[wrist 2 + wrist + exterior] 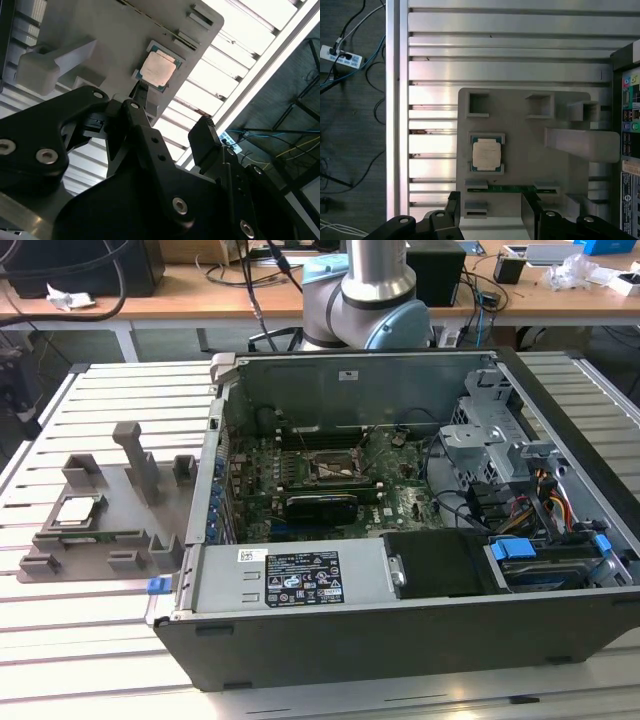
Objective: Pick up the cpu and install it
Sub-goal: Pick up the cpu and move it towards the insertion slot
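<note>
The cpu [486, 153] lay flat in grey holder [530, 125], at its edge far from the labelled case [400, 640]; bare slats [510, 50] around. Gripper [491, 200] hung clear, part open, empty.

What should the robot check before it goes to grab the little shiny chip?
1. Cpu lies flat in the holder: ok.
2. Gripper open, holding nothing: ok.
3. Nothing covers the cpu's top: ok.
4. Fingers around the cpu: not ok, they are apart from it.
5. Socket in the case open and ready for the chip: cannot tell.
</note>
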You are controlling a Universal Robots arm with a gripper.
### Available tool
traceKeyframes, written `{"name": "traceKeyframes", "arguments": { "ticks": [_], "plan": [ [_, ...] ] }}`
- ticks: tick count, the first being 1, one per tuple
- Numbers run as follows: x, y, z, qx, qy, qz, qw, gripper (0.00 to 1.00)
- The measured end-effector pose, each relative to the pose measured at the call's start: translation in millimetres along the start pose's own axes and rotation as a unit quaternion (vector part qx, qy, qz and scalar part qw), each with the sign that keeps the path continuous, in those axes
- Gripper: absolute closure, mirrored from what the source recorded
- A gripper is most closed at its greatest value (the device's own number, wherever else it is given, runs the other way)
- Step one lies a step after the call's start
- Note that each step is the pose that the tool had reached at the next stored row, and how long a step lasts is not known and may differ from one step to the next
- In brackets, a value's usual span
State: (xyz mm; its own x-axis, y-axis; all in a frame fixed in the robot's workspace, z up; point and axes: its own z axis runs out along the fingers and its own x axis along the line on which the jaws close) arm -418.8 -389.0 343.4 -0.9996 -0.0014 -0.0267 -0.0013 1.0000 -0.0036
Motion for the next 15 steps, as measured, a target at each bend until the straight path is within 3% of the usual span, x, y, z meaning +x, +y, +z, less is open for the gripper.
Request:
{"name": "traceKeyframes", "arguments": {
  "ticks": [15],
  "plan": [
    [0.3,0.0,10.1,0.0000,0.0000,0.000,1.0000,0.40]
  ]
}}
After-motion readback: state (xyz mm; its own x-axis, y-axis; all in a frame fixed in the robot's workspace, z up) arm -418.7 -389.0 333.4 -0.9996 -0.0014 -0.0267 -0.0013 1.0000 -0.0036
